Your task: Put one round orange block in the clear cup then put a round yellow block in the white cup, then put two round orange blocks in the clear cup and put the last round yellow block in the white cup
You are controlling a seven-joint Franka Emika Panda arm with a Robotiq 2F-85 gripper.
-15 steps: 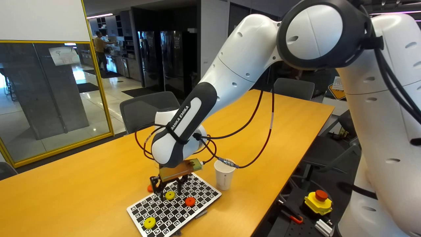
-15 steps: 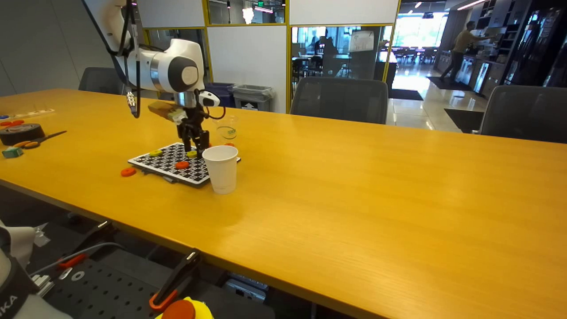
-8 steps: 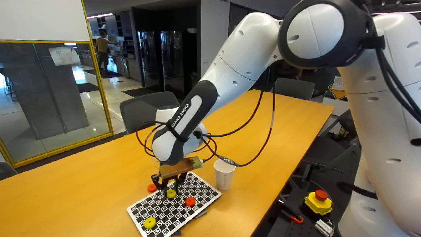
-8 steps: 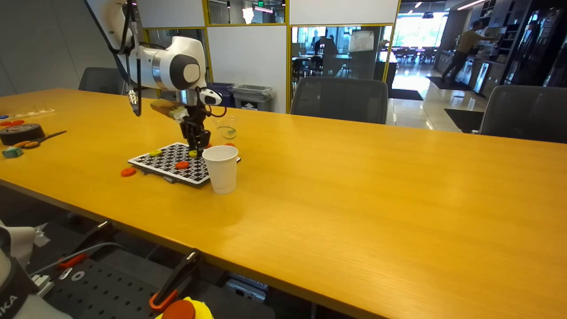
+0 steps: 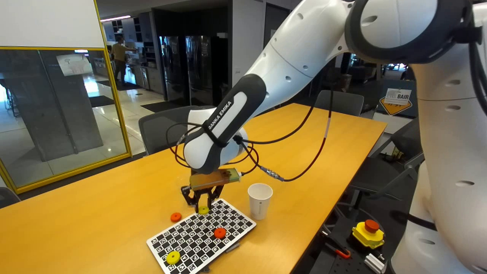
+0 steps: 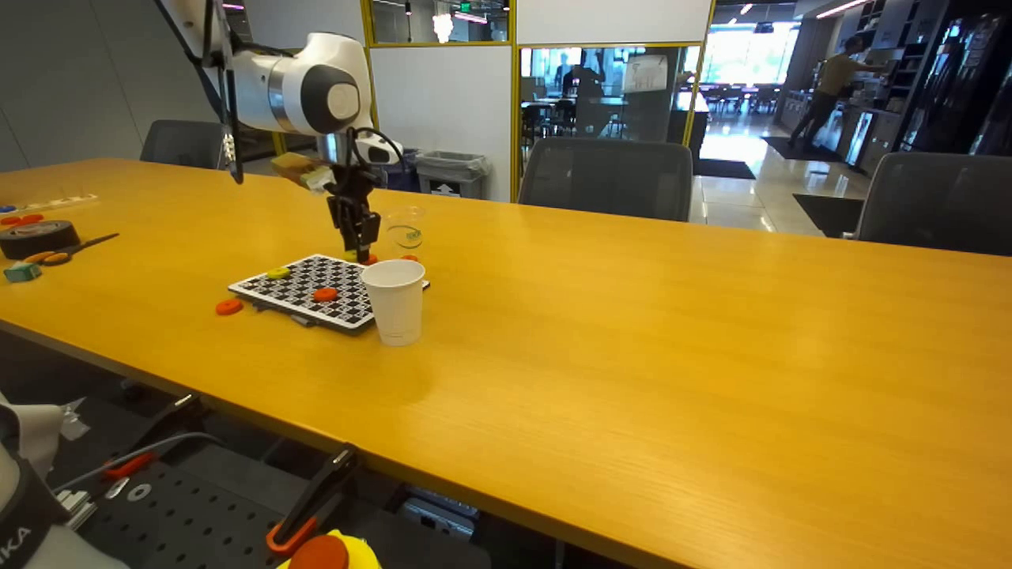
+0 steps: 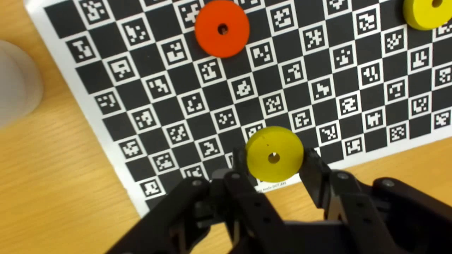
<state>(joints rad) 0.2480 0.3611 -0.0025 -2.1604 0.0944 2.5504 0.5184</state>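
My gripper point(image 5: 203, 209) is shut on a round yellow block point(image 7: 274, 144), one finger on each side, raised a little above the far edge of the checkered board. Another yellow block point(image 5: 173, 257) lies on the board, as does a round orange block point(image 5: 220, 233). Just past the board's edge rests a second orange block point(image 5: 175, 217). The white cup point(image 6: 395, 304) stands upright by the board's corner. In an exterior view the clear cup point(image 6: 405, 225) is behind the gripper. An orange piece point(image 6: 409, 257) shows at its foot; whether inside or beside it, I cannot tell.
The checkered board point(image 5: 201, 236) lies flat on the wooden table point(image 6: 632, 316). One more orange piece point(image 6: 229, 307) sits off the board's near side. Black tape point(image 6: 39, 237), scissors point(image 6: 75, 250) and a green block point(image 6: 22, 272) are farther along the table.
The gripper has closed on the yellow block and lifted it off the board, carrying it up and toward the board's far edge. The cups and other blocks have stayed put.
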